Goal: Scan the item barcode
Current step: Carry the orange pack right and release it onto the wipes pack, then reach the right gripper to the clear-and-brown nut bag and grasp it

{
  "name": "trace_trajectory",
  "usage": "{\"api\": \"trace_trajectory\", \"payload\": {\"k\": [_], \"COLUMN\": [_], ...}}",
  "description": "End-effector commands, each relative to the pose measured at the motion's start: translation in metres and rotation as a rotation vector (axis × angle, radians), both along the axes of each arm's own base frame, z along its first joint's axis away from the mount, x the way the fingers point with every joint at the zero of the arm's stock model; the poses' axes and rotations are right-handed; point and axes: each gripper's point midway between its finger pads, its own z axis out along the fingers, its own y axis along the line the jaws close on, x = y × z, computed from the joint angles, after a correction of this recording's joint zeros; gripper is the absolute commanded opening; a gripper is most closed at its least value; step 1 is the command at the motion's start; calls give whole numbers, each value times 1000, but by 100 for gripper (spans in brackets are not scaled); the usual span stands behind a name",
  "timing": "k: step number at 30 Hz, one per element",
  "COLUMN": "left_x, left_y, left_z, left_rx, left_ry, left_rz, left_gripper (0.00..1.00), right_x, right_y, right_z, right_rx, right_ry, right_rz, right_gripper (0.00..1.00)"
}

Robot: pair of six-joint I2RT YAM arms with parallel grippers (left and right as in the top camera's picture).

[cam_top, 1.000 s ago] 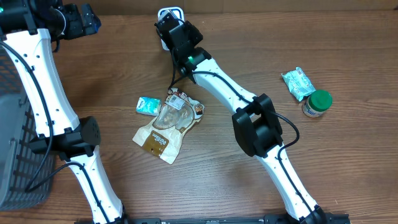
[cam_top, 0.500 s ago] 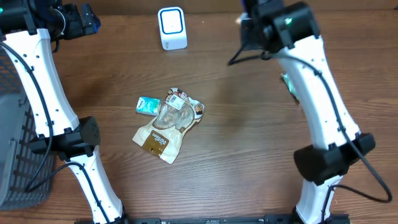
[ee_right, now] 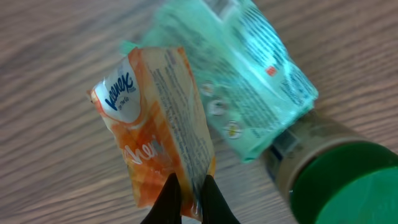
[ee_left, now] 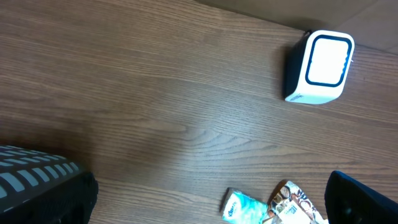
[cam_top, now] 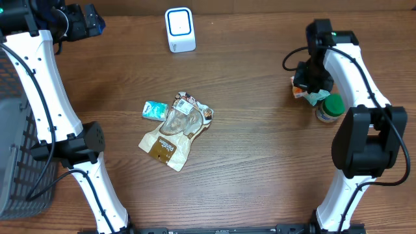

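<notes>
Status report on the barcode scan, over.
Left gripper open, empty. Right gripper shut on orange tissue pack, right by green pack and green-lidded jar. Scanner at far edge, nothing between.

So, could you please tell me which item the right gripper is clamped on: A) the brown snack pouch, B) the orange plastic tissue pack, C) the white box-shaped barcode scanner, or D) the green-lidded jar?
B: in the right wrist view the right gripper pinches the lower edge of the orange plastic tissue pack, while the green-lidded jar lies ungripped beside it.
</notes>
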Motion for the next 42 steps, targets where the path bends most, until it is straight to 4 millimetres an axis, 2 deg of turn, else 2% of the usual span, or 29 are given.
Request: {"api": "trace_trajectory", "payload": {"k": [1,6,11,13,14,15,17,19,22,24,27,28,29,30,36,42], "left_x": [-6,-6,-6,-6,-6,-6,-6,-6,-6,-6,-6,-6,-6,-6,-6,-6], "left_y": [-3,-3,-3,-3,-3,-3,-3,-3,-3,-3,-3,-3,-3,-3,-3,-3], "left_z": [20,20,20,20,20,20,20,20,20,20,20,20,20,20,20,20], "left_rx": [8,8,8,8,8,8,8,8,8,8,8,8,8,8,8,8], "left_ry": [-46,-46,-46,-46,-46,-46,-46,-46,-46,-46,-46,-46,-46,-46,-46,-46], "left_rz": [9,9,9,9,9,9,9,9,9,9,9,9,9,9,9,9], "left_gripper": [100,100,99,100,100,100,99,100,99,100,100,99,100,99,100,100], "right_x": [5,14,12,12,12,12,14,17,24,27,25,21,19,15,-24,-69], "right_y": [-16,-34,-49,-50,-50,-50,-46,-38,-6,29,67,90,100,116,209,258], "right_z": [1,2,3,3,3,4,7,12,29,43,47,46,45,44,28,-5], "right_rx": [6,3,-24,-30,-30,-29,-11,34,164,260,343,373,380,385,502,521], "right_ry": [-36,-82,-79,-80,-80,-80,-85,-94,-116,-126,-121,-108,-102,-92,-3,109], "right_rz": [-48,-90,-115,-117,-117,-116,-109,-98,7,68,133,178,196,233,400,388], "right_gripper": [4,4,4,12,20,33,39,39,39,40,51,65,72,76,77,76]}}
